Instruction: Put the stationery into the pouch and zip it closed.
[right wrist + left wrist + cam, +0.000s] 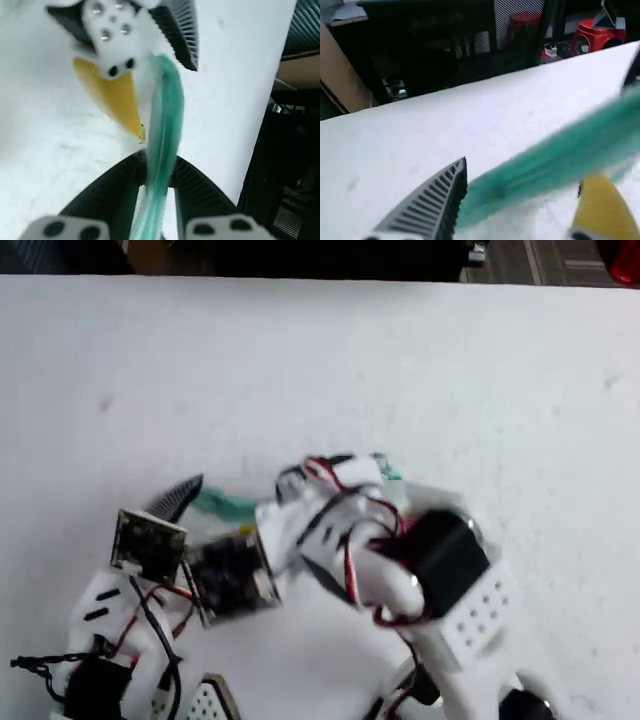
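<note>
White table (400,360) takes up nearly all of the overhead view. Both arms crowd its near edge, the left arm (120,620) low at one side and the right arm (440,560) bent over beside it. A teal item (228,506) runs between them, by the dark tip of the left gripper (195,498). Whether that is the pouch seen edge-on or a long piece of stationery, I cannot say (it is too smeared to read). From the left wrist, the table stretches back to a dark, cluttered room. Up close, the teal item crosses slantwise between the dark ribbed finger (432,207) and the yellow finger (602,210). It lies against the dark one and right by the tip of the yellow, but these jaws stand apart around it rather than pinching it. From the right wrist, the right gripper (160,160) has its two black fingers drawn in tight on either side of the teal item, and I take that for a firm grip. The item then runs onward to the other arm's spread fingers farther off. My reading is that one arm holds an end fast while the other brackets the far end, keeping the thing straight and off the table enough to be worked on. If it is the pouch, that would suit steadying it for filling or for the zip. The loose left jaws look like the weak point, since the item could slide or twist there.
</note>
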Robot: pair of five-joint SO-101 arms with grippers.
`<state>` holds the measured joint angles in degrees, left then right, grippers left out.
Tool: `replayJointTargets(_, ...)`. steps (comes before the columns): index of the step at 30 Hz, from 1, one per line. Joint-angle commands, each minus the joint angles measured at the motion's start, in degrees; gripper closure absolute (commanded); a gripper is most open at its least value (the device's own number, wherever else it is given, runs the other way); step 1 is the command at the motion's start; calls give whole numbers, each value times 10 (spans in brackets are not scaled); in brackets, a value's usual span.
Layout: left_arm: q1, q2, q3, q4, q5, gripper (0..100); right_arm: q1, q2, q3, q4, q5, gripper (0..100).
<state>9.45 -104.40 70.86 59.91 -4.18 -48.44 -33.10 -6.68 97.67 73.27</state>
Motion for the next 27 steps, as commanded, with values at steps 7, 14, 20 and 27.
replayJointTargets(7,152,-4,-31,67,-89,703,-52,-41,24,8,14,981)
replayJointTargets(14,158,-4,-30,63,-86,983,-22,-50,17,4,-19,978)
replayJointTargets(20,160,-4,-30,62,-81,977,-3,-82,21,5,-74,921)
replayJointTargets(27,157,-4,-24,62,-39,977,58,-94,20,1,-157,725)
